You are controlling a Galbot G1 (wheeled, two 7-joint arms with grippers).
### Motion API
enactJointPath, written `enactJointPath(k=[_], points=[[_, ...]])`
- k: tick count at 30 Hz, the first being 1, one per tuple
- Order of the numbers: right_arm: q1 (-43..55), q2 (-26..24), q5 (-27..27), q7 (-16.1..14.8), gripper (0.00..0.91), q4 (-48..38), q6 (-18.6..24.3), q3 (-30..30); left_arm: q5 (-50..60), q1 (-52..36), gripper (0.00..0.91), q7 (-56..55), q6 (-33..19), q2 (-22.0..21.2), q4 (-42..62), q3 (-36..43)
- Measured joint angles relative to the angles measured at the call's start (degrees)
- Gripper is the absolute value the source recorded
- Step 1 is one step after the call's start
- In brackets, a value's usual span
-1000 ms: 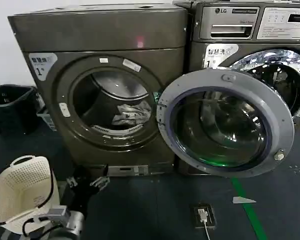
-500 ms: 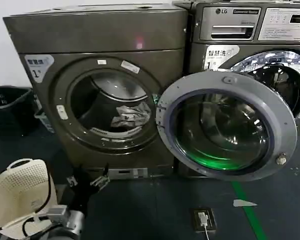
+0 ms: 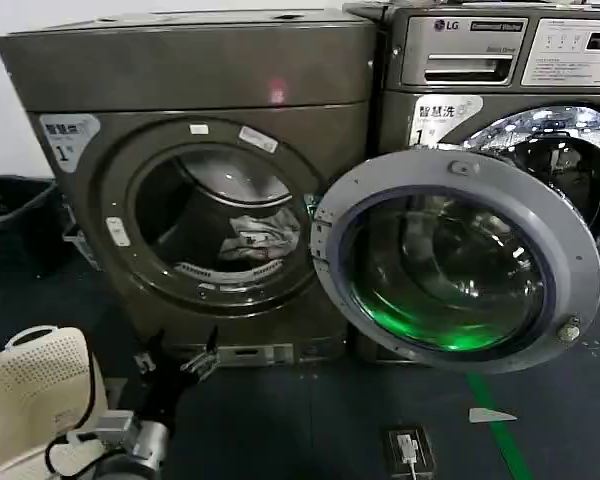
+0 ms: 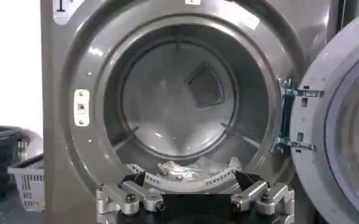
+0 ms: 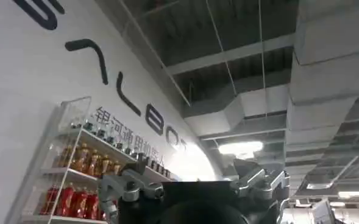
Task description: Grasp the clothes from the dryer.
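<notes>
Left gripper (image 3: 175,357) hung low before the dryer (image 3: 180,80), its fingers spread wide and holding nothing, just short of the round opening. Beyond it, the clothes (image 3: 263,238) lay bunched on the drum floor. Right gripper (image 5: 194,185) pointed ceilingward, fingers apart.

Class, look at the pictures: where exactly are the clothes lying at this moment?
In the head view the clothes lie low inside the drum of the dryer, toward its right side, beside the open door; the left gripper hangs below the porthole.
</notes>
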Motion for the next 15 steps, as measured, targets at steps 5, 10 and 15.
enactJointPath(k=[5, 10, 15], points=[[0.1, 0.1, 0.0, 0.0, 0.907, 0.1, 0.1, -0.1, 0.0, -0.1, 0.907, 0.0, -0.1, -0.1, 0.2, 0.0], [0.3, 0.1, 0.0, -0.1, 0.907, 0.0, 0.2, -0.3, 0.1, -0.2, 0.907, 0.1, -0.1, -0.1, 0.4, 0.2], [0.3, 0.1, 0.0, -0.2, 0.907, 0.1, 0.2, -0.2, 0.2, -0.3, 0.907, 0.1, -0.2, -0.1, 0.4, 0.1]])
